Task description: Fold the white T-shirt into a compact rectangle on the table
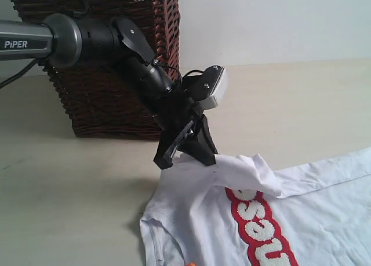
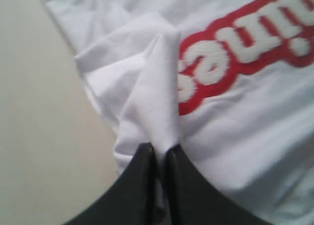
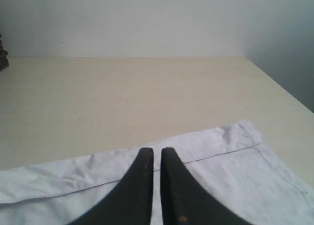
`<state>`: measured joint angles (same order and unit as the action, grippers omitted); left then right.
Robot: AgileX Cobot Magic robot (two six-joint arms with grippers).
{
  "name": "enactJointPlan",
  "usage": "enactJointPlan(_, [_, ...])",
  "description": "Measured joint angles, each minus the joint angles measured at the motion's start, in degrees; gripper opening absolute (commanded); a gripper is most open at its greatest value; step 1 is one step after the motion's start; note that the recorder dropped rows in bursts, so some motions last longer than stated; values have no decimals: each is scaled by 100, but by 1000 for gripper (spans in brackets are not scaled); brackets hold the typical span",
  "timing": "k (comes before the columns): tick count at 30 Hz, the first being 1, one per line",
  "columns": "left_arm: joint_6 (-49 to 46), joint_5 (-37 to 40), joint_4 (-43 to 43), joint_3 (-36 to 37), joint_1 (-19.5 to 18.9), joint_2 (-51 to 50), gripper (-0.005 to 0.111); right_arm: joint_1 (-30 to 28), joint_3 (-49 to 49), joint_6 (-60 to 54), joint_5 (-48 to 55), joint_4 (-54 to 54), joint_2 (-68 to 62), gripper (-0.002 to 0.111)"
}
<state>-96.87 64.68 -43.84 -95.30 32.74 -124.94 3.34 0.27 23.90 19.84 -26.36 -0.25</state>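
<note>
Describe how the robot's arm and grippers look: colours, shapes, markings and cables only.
The left arm is a grey tube with white "PiPER" lettering, then rounded black joints. A thin black cable hangs beneath it. A black and white camera housing sits at the wrist. The left gripper and right gripper have smooth black fingers tapering to narrow tips.

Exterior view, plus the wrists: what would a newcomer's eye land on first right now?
The black left hand, at the centre of the exterior view, pinches a peak of the white T-shirt up off the table, in front of the brown wicker basket. Next comes the red-outlined lettering on the chest, below and right of that pinch.
</note>
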Motion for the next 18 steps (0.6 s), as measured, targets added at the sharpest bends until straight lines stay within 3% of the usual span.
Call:
enactJointPlan(3, [734, 362, 121, 51, 9, 33, 1, 0, 0, 0, 0, 0, 0, 8])
enactJointPlan(5, [1099, 397, 197, 164, 9, 36, 8, 0, 0, 0, 0, 0, 0, 8])
enactJointPlan(13, [1402, 465, 278, 965, 9, 36, 69, 0, 0, 0, 0, 0, 0, 8])
enactJointPlan(16, [1402, 465, 278, 1370, 9, 36, 80, 0, 0, 0, 0, 0, 0, 8])
enactJointPlan(18, [1361, 480, 278, 1567, 9, 36, 81, 0, 0, 0, 0, 0, 0, 8])
